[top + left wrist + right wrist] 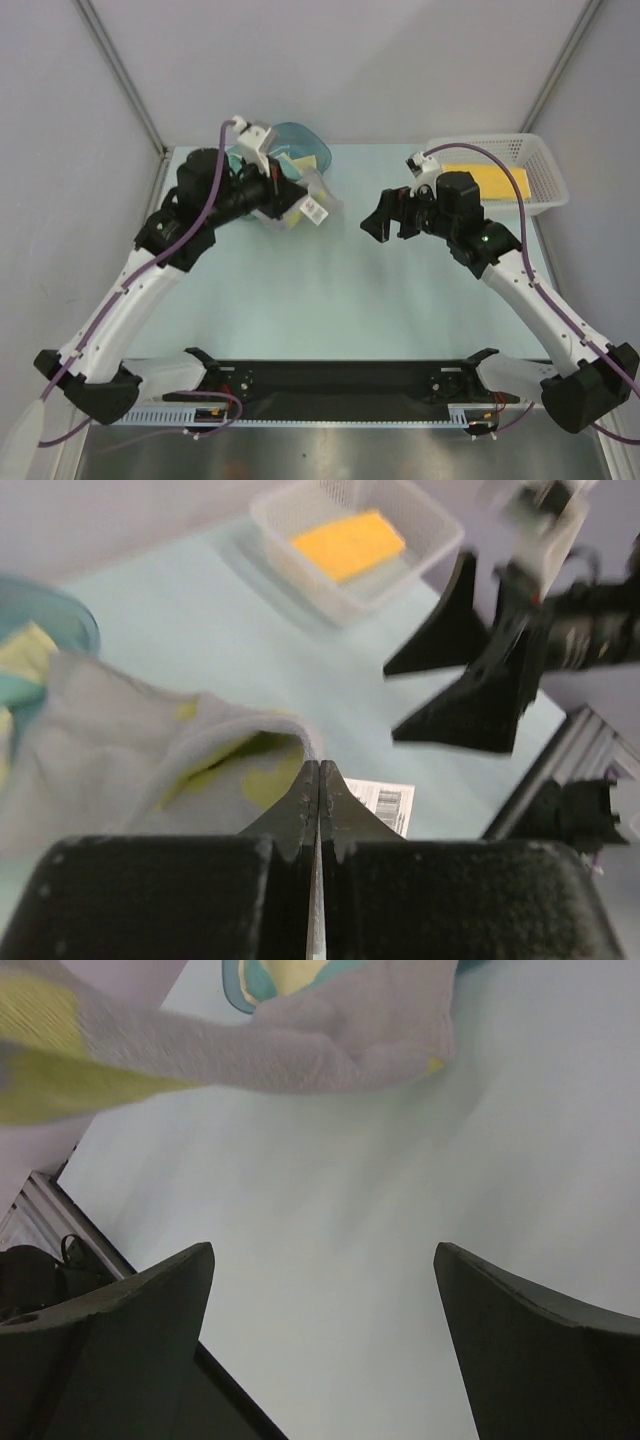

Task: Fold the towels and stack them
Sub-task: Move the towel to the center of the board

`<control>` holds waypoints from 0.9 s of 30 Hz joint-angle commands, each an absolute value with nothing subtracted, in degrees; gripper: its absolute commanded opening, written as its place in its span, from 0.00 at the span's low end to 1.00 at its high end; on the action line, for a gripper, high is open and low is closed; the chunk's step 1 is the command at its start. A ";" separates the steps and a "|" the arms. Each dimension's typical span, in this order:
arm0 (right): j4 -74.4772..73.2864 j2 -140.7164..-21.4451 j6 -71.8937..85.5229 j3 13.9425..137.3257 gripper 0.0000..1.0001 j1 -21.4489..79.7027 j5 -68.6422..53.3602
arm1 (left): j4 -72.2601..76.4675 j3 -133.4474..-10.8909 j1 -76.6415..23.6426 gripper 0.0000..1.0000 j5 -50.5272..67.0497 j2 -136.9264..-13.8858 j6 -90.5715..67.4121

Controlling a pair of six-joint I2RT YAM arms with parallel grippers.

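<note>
While both arms reach out from the near edge, the table (330, 310) between them lies bare, which gives good room for a fold.

Mid-table: right gripper (378, 222) hovers with jaws spread wide and nothing in them, pointed at its partner. Left gripper (292, 200) has jaws pressed tight together, seemingly pinching the edge of a light grey towel (150, 750) with yellow patches. A white tag (385, 802) hangs just beside the tips. The towel trails toward the tub (300, 140), where more cloth shows.

Far right: basket (545, 175), one folded yellow towel (480, 180) flat inside.

Judgement: the step is getting this towel clear of the tub and spread out. To do it well:
- Lift until the trailing part is free.
- Carry it over the bare middle.
- Let the right gripper take a second corner on the same edge.
- Pull taut before laying it down.

The tub rim could snag the cloth. The grippers are near each other, so come in from the side. Room is tight by the back wall and basket, open toward the near side.
</note>
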State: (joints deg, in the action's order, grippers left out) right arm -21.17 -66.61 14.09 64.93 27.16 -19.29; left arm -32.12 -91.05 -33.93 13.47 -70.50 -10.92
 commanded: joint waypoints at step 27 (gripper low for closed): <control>-3.70 -116.26 13.27 89.20 0.70 34.03 -5.71 | -7.03 -25.05 -39.29 0.00 16.26 -45.62 -33.66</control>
State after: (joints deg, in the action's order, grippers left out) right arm -11.55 -113.21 13.80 83.96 37.06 -7.05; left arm -9.23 -25.36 -38.72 17.12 -47.62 -31.29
